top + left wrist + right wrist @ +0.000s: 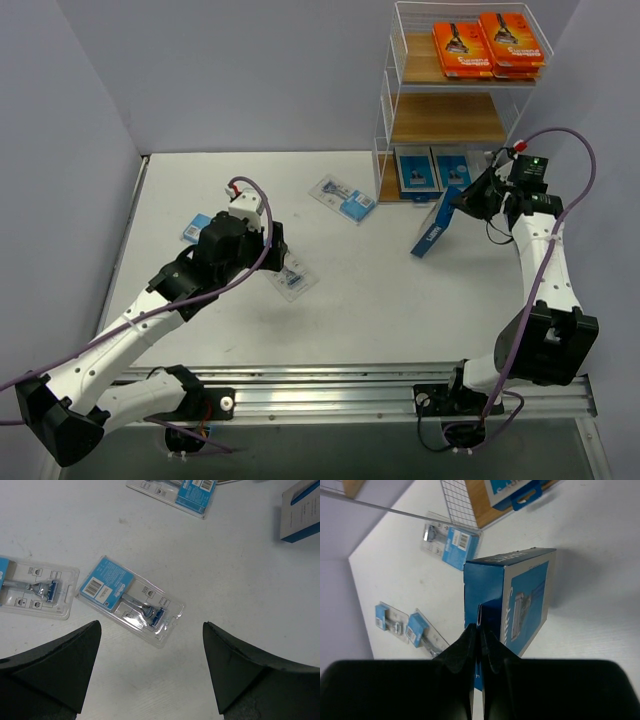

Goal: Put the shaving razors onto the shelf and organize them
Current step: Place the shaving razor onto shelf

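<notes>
While R claw (pixel 480 631) grips blue box (pixel 526 592) tab, prob. airborne, L claw (pixel 151 627) spread.

Orange is being shown on the far boxes (pixel 490 45), blue-and-grey on the right box (pixel 432 232), blue card in the clear left packs (pixel 129 600).

Blue box (pixel 435 228) tilted nr shelf (pixel 445 118)
</notes>
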Tool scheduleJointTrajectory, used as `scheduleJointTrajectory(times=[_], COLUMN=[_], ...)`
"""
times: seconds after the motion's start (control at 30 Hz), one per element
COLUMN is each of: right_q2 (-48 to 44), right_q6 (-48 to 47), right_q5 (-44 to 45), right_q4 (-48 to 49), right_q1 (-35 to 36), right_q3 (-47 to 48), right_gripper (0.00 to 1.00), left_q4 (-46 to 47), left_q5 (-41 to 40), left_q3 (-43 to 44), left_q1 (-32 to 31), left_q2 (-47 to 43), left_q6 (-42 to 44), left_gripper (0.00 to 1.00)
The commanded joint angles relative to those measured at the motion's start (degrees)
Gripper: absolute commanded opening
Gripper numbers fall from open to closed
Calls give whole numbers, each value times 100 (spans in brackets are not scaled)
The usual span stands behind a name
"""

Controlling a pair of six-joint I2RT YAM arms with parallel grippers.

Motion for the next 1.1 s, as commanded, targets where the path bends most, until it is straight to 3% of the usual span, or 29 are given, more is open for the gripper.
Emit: scheduleJointTrajectory(times=[0.0,0.23,0.67,1.07], right_q2=[-303,-408,-435,119], right_q6=[580,1292,3015,4105], right_q5=[-589,-897,-1267,-1231], right_q4=[1007,2343,5779,8241], right_q1=[-28,-98,-309,-406], right_q3=[-75,-690,-1859,-2519], right_gripper=[0,0,0,0], left_q4=[217,217,199,164], left_q5=[-53,-97,-141,-281], left_q3=[25,34,60,78], left_q1=[-29,-29,-20,-12], left_q2=[28,125,345,450], left_q6=[58,75,84,119], left_gripper=[92,92,92,92])
